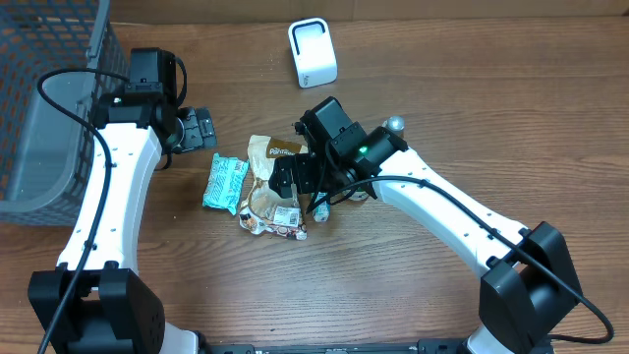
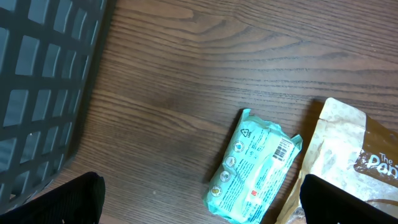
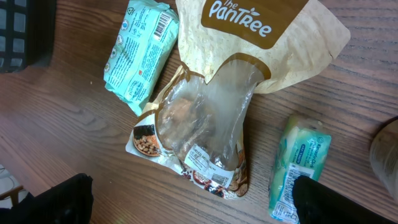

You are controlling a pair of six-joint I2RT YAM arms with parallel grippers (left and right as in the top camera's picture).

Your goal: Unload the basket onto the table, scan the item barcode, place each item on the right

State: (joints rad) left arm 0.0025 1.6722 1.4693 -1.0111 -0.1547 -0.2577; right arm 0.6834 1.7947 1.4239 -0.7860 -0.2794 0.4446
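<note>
Our right gripper [image 1: 295, 179] hangs with jaws spread wide and nothing between them, directly above the clear-window snack pouch [image 3: 199, 124]. The pouch lies flat on the table [image 1: 442, 118]. Its long axis runs away from the wrist, between the two fingers, with a label [image 3: 208, 167] at the near end. Our left gripper [image 1: 200, 128], also wide and empty, sits farther off near the teal packet [image 2: 255, 165]. We judge the right arm nearer; the white scanner [image 1: 313, 51] stands well apart beyond the pile
</note>
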